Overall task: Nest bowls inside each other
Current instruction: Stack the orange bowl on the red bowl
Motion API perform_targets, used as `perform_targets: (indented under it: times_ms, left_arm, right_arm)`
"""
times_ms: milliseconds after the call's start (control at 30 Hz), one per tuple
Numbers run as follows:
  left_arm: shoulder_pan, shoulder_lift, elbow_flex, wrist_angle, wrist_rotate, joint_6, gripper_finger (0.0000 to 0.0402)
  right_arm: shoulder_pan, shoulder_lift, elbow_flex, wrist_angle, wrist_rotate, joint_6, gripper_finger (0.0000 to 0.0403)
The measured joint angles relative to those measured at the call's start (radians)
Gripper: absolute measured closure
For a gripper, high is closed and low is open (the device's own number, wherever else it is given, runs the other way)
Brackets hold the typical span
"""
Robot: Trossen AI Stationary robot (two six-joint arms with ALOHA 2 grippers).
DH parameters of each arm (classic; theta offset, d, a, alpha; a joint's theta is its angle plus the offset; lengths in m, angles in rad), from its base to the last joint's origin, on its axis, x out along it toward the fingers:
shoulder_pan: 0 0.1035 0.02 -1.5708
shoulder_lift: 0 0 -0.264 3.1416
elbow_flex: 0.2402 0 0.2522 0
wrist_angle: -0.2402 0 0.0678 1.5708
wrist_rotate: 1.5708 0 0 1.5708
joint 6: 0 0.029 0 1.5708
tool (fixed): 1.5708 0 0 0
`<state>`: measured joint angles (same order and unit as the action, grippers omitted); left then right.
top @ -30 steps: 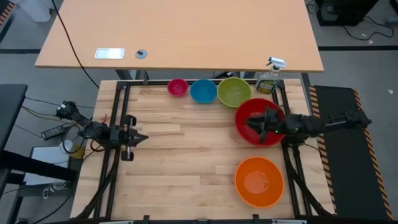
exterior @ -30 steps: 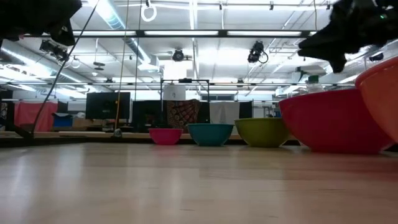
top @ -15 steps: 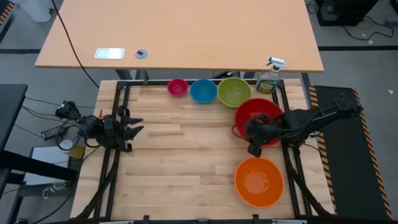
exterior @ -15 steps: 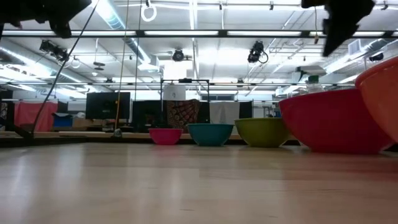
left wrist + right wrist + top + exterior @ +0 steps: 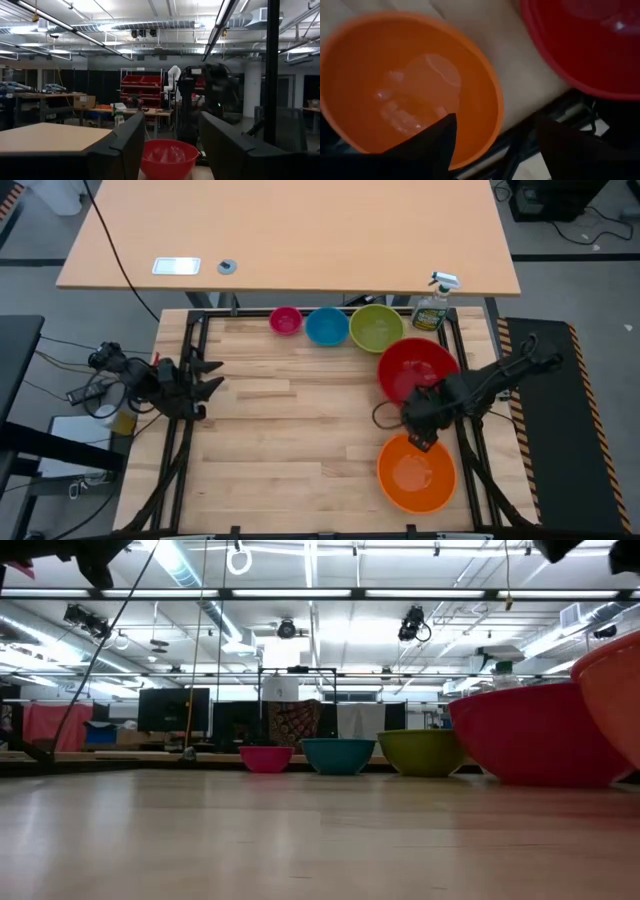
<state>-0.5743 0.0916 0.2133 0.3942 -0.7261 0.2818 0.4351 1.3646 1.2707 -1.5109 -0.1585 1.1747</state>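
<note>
Five bowls rest upright on their bases on the wooden table. The pink bowl [image 5: 285,320], blue bowl [image 5: 327,326] and lime green bowl [image 5: 376,328] stand in a row along the far edge. The red bowl [image 5: 417,368] is at the right, and the orange bowl [image 5: 416,472] sits nearer, by the right front. My right gripper [image 5: 426,436] hangs open above the gap between red and orange, pointing down; the orange bowl's rim [image 5: 496,116] lies below its fingers. My left gripper [image 5: 207,375] is open at the table's left edge, raised, facing the red bowl [image 5: 167,157].
A green spray bottle [image 5: 432,304] stands at the far right corner behind the red bowl. Black frame rails [image 5: 470,450] run along the table's left and right sides. A tan desk [image 5: 290,230] lies beyond the far edge. The table's middle [image 5: 300,420] is bare wood.
My right gripper has swung from over the red bowl toward the near edge and tipped from roughly level to pointing down over the gap before the orange bowl. My left gripper has lifted a little at the left edge and opened its fingers. The bowls have not moved.
</note>
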Motion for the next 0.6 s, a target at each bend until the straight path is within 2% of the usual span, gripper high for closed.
perform_targets:
  times_ms: [233, 433, 600]
  left_arm:
    - [0.0, 0.0, 0.011, 0.006, 0.004, 0.029, 0.0212]
    - [0.0, 0.0, 0.011, 0.037, 0.005, 0.085, 0.0212]
    - [0.0, 0.0, 0.012, 0.043, 0.005, 0.107, 0.0212]
  right_arm:
    - [0.088, -0.018, -0.115, 0.028, -0.051, 0.135, 0.0154]
    - [0.155, -0.115, -0.266, 0.186, -0.07, 0.265, 0.018]
    - [0.196, -0.138, -0.367, 0.256, -0.071, 0.341, 0.0191]
